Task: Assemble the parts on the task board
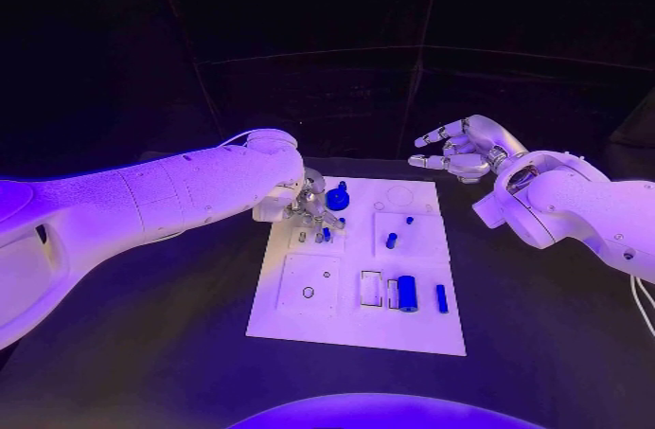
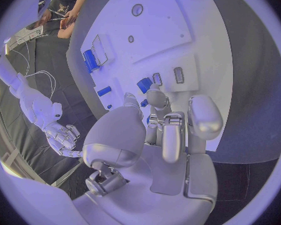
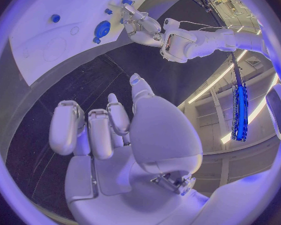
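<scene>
On the white task board [image 1: 293, 315], a blue cylinder [image 1: 407, 293] lies lengthwise toward the near edge. The left robot hand [image 1: 311, 206] hovers over the far-left corner, fingertips near a small blue part [image 1: 327, 233], holding nothing. The right robot hand [image 1: 462, 150] hangs spread, released, beyond the far-right corner.

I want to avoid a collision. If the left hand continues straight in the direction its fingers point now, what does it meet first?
Probably the small blue part just beyond the left hand's fingertips, standing on the white board. Whether the fingers already touch it, I cannot tell.
</scene>
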### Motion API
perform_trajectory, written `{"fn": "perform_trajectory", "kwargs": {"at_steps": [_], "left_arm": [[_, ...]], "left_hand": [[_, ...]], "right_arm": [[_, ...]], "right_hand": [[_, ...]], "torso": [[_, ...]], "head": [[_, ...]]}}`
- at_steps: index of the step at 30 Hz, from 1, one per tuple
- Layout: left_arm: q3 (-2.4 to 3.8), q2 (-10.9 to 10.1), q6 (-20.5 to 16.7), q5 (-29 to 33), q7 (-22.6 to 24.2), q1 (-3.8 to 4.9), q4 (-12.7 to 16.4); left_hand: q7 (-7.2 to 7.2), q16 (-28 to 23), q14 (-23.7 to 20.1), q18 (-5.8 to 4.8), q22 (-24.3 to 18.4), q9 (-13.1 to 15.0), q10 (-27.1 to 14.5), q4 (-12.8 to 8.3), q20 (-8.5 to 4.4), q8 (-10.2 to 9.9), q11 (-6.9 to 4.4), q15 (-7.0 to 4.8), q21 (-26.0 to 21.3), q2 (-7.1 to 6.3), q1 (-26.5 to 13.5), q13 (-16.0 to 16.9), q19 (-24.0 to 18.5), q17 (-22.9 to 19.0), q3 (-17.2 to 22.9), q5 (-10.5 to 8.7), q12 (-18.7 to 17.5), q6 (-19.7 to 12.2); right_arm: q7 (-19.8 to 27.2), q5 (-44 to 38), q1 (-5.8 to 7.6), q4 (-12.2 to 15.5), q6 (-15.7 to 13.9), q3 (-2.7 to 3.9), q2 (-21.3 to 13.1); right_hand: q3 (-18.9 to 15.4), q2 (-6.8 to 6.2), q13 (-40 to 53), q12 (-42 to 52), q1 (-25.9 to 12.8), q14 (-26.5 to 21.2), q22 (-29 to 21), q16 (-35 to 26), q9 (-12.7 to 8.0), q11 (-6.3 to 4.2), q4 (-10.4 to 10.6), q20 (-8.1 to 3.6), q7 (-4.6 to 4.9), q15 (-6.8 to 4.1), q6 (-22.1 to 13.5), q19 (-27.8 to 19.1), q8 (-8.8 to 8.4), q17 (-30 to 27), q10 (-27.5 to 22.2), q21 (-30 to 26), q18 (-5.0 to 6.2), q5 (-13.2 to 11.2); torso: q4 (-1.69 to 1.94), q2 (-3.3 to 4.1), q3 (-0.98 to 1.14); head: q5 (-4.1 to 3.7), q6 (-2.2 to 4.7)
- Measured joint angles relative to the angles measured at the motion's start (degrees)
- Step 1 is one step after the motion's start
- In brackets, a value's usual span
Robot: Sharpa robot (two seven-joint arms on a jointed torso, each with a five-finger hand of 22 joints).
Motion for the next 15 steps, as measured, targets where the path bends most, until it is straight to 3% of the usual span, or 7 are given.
{"fn": "perform_trajectory", "kwargs": {"at_steps": [15], "left_arm": [[-0.07, 0.4, 0.7, 0.0, 0.0, -0.17, -0.3]], "left_hand": [[-0.2, 0.0, 0.0, 0.0, 0.4, 0.4, 0.0, -0.4, 0.0, 0.0, 0.0, 0.0, 0.3, 0.17, 1.0, 0.4, 0.0, 0.0, 0.1, 0.0, 0.2, -0.2]], "right_arm": [[0.0, 0.1, 0.0, -0.2, 0.0, 0.0, 0.2]], "right_hand": [[0.0, 0.0, -0.1, 0.0, 0.0, 0.0, 0.0, 0.0, 0.0, 0.0, 0.0, 0.0, 0.0, 0.0, 0.0, 0.0, 0.0, 0.0, 0.0, 0.0, 0.0, 0.2]], "torso": [[-0.04, 0.0, 0.01]], "head": [[-0.08, -0.21]]}}
